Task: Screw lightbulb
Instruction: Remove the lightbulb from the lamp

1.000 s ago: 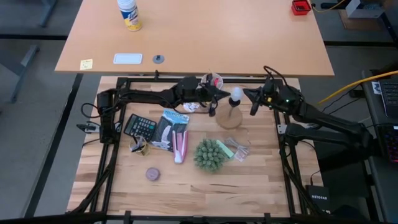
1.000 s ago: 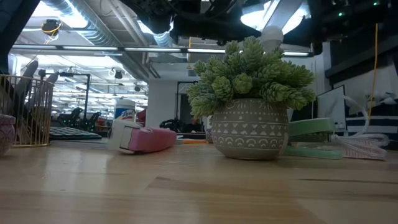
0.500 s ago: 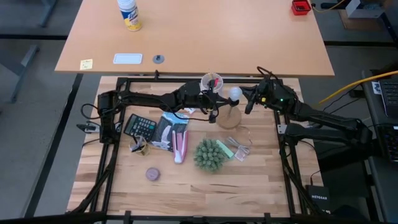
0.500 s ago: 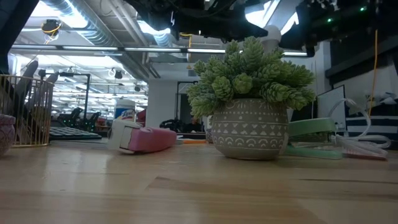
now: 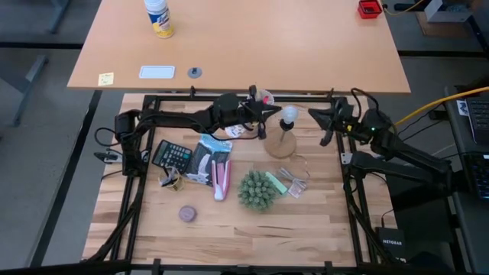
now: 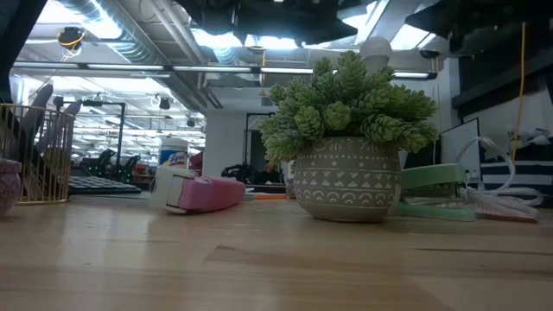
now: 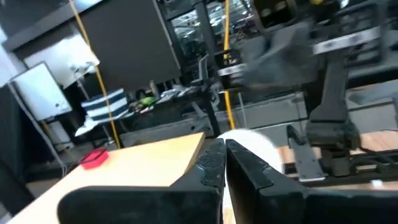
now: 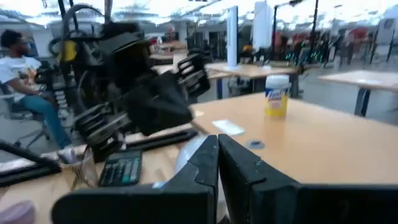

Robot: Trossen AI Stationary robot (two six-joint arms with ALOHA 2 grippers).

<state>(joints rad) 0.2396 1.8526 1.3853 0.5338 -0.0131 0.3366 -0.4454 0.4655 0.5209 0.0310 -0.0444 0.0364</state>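
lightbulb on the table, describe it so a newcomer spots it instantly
Start at the potted plant mid-table and look toward the far edge: a round wooden disc lies there. The lightbulb stands upright on it, small, white and frosted, the only white globe among the clutter, between the two tools.

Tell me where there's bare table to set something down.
The near strip of the wooden table in front of the potted plant and the small round puck is bare, as is the right side beyond the green stapler. Crowded: the far middle, around calculator, lightbulb and wooden disc.
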